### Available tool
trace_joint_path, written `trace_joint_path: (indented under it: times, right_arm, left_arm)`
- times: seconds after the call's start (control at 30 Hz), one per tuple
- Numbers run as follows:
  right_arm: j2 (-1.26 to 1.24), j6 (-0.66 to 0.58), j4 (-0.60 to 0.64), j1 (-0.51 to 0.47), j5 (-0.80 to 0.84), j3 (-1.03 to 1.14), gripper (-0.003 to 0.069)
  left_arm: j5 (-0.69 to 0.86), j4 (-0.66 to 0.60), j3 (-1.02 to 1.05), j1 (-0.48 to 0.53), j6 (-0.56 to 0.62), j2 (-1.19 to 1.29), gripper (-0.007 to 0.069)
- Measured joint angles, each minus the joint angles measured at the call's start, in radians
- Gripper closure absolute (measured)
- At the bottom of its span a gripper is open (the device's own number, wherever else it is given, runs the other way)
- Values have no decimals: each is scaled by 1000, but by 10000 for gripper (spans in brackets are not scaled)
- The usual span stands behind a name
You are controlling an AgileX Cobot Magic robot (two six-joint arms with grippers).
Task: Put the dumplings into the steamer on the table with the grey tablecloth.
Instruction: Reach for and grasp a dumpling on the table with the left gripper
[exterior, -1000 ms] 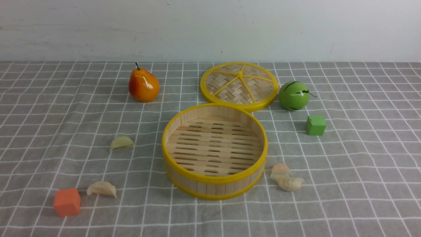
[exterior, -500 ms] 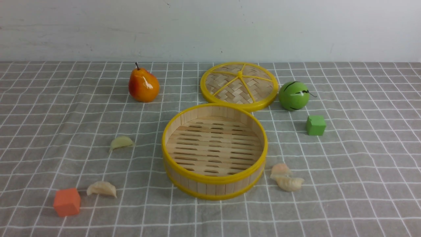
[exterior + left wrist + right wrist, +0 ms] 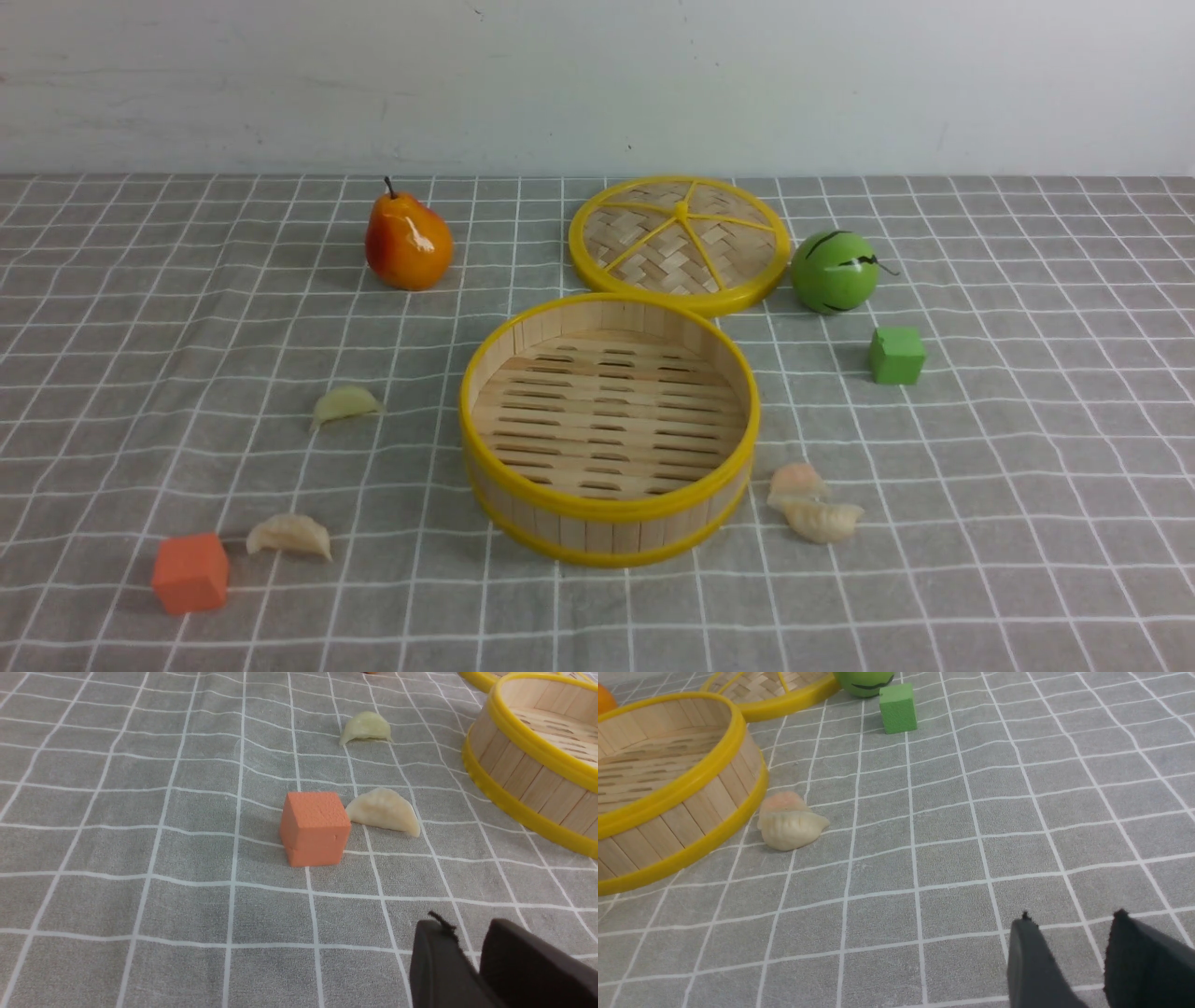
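The left gripper (image 3: 469, 924), seen only from its own wrist, hangs low over the grey tablecloth with thin white grid lines (image 3: 980, 560), jaws a narrow crack apart and empty. At near left a cream pleated crescent dumpling (image 3: 289, 535) lies just beside an orange cube (image 3: 190, 572). Farther off lies a pale green crescent dumpling (image 3: 345, 404). The round bamboo steamer with yellow rims (image 3: 607, 534) stands empty in the middle. Just right of its near wall a pinkish crescent dumpling (image 3: 796, 479) touches a second cream dumpling (image 3: 826, 520). The right gripper (image 3: 1073, 917) hovers at near right, jaws parted, holding nothing.

The dumplings look light, soft and slick. I would pinch each gently across its plump belly, or it may squirt out. The cube crowds one side of the first, and the touching pair will likely nudge each other.
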Motion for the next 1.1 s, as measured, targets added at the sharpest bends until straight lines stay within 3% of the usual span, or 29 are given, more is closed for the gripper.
trace_joint_path:
  times: [0.5, 0.7, 0.83, 1.1]
  right_arm:
    - [0, 0, -2, 0, 0, 0, 419]
    - [0, 0, -31, 0, -35, 3, 419]
    - [0, 0, -51, 0, -146, 13, 419]
    - [0, 40, -90, 0, -573, 13, 419]
  left_arm:
    - [-20, 34, 0, 0, 0, 0, 466]
    - [-211, 39, 0, 0, 0, 0, 460]
    - [-363, 41, 0, 0, 0, 0, 458]
    - [-603, 42, 0, 0, -3, 0, 449]
